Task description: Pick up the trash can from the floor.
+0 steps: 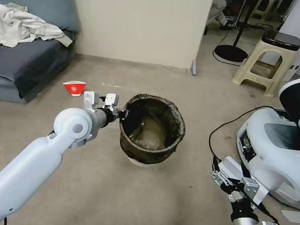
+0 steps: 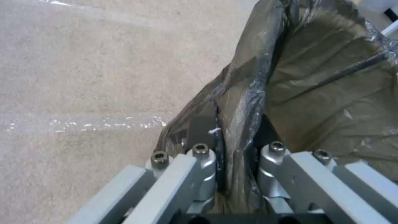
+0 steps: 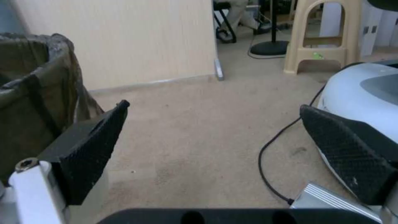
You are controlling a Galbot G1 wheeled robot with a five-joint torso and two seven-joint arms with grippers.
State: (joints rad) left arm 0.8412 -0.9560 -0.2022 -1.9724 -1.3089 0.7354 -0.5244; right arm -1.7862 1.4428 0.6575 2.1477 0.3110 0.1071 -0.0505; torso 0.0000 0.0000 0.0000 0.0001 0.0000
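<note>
Clamped on the near-left rim of the small round white plastic trash can (image 1: 152, 129), the fingers (image 2: 199, 137) of the left gripper (image 1: 123, 113) straddle the wall, one outside and one inside, with the dark brown-black bag liner (image 2: 315, 81) folded over the rim pinched between them. That rim sits deep in the jaws, with the rest of the can opening away from the gripper toward the robot's right. The can appears slightly tipped, and whether its base is touching the flat beige-grey carpet-like floor (image 1: 115, 197) cannot be told. By my reading the step in hand is the lift itself: the grasp looks made, and the next move calls for raising the arm steadily while holding the clamp firm, since a one-sided hold on a thin rim and slippery film could let the can swing or slide out. Off to the right and well apart from the can, the right gripper (image 1: 234, 186) hangs low over the floor with its black textured pads (image 3: 89, 149) spread wide and nothing between them. Farther out, a small red-and-white paper cup (image 1: 74, 87) lies on its side near a grey-blue sofa (image 1: 22, 68), a beige plastic stool (image 1: 266, 65) stands beyond, and a black cable (image 1: 226, 127) trails across the carpet toward a white rounded machine base (image 1: 282, 153).
</note>
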